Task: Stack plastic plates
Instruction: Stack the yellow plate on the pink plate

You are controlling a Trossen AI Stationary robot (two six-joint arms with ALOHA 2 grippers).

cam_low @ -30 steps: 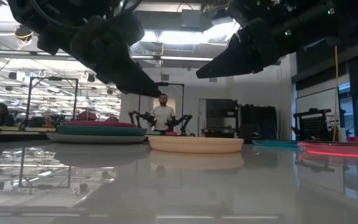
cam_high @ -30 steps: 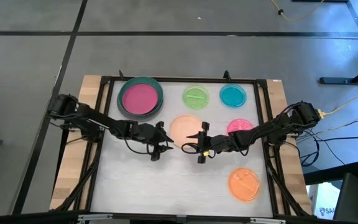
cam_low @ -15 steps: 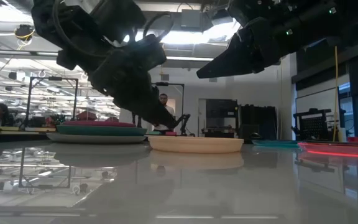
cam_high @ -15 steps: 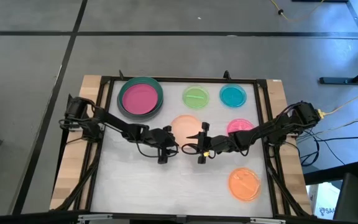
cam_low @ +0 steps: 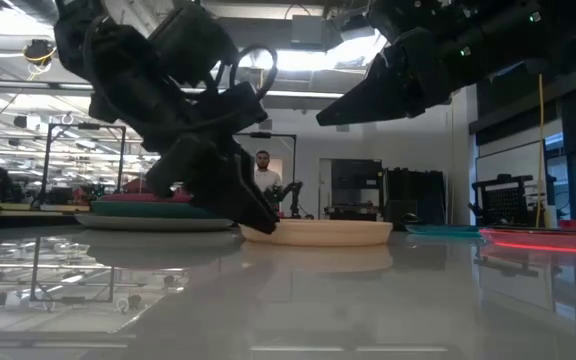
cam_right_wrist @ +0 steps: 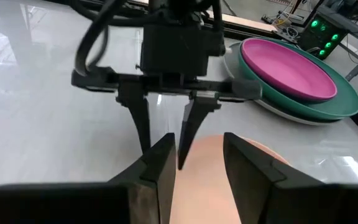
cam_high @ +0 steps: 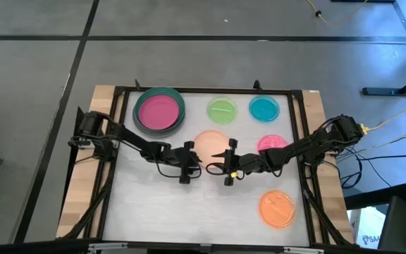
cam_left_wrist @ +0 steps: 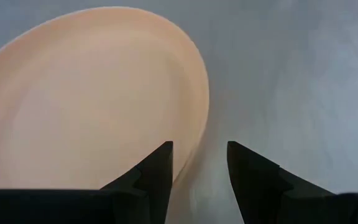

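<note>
A peach plate [cam_high: 211,144] lies flat near the table's middle. My left gripper [cam_high: 196,161] is open and tipped down at the plate's left rim. In the left wrist view [cam_left_wrist: 197,168] one finger is over the plate and the other over bare table. My right gripper [cam_high: 216,166] is open and hovers well above the plate's near right part [cam_low: 320,120]. At the far left sits a stack [cam_high: 159,111]: magenta on teal on grey. Green [cam_high: 222,109], cyan [cam_high: 263,108] and orange [cam_high: 277,208] plates lie singly. A pink plate [cam_high: 272,142] is partly under the right arm. My left gripper stands astride the peach plate's left rim [cam_left_wrist: 194,134], slanting down from the table's left. One finger [cam_left_wrist: 157,168] is inside the rim and one [cam_left_wrist: 247,168] outside. I cannot tell whether either finger touches. The plate lies flat on the table.
A dark frame [cam_high: 210,90] runs round the white table top. Bare table [cam_high: 189,208] stretches along the near side, left of the orange plate. A person stands in the room beyond the table [cam_low: 261,178].
My left gripper has moved toward the table's right and come down from above the table to the peach plate's left rim, tipping its fingers downward. The plates have stayed where they were.
</note>
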